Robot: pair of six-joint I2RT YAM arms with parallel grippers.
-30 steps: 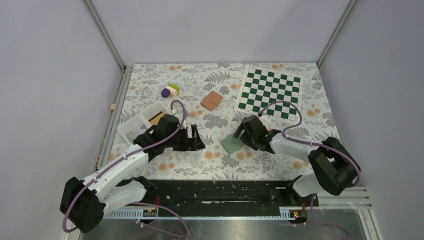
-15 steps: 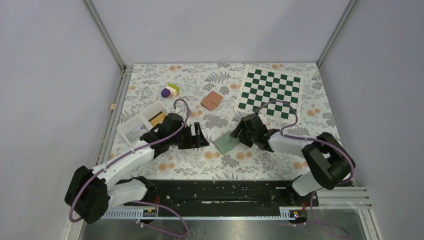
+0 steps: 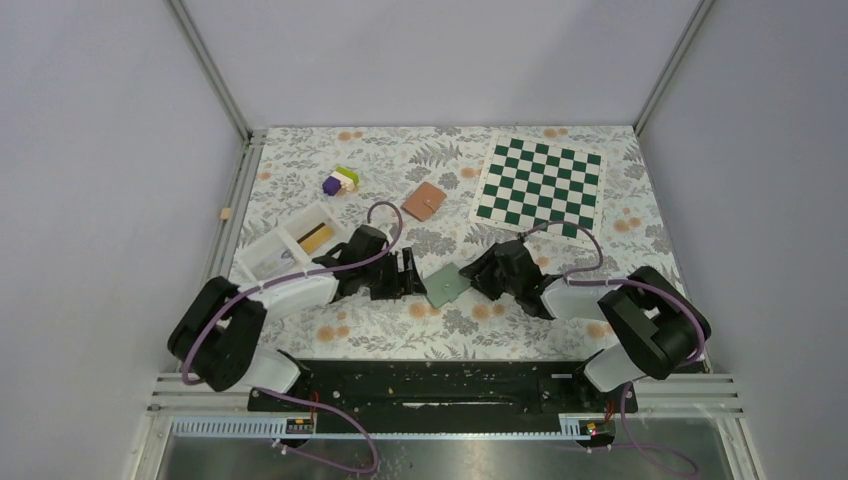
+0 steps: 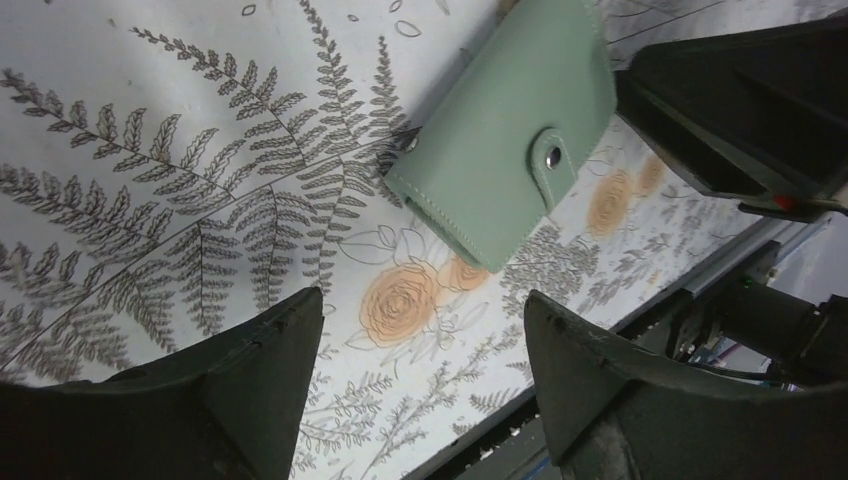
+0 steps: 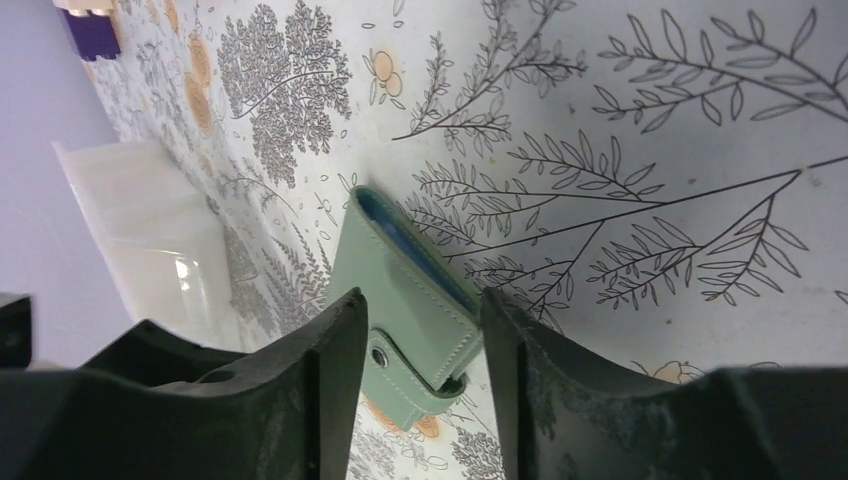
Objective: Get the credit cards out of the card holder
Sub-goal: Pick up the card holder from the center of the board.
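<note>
The mint-green card holder lies snapped shut on the floral cloth between the two arms. My right gripper has its fingers around the holder's right end. In the right wrist view the holder sits between the two fingers, and a blue edge shows inside its fold. My left gripper is open and empty just left of the holder. In the left wrist view the holder lies ahead of the spread fingers. A yellow-orange credit card lies in the white tray.
A brown wallet lies at mid-table. A green-and-white chessboard is at the back right. Purple and yellow blocks sit at the back left. The tray stands beside the left arm, near the table's left edge.
My right gripper has pushed the card holder slightly left and is closing on it. My left gripper has moved right towards the holder and now sits close beside it.
</note>
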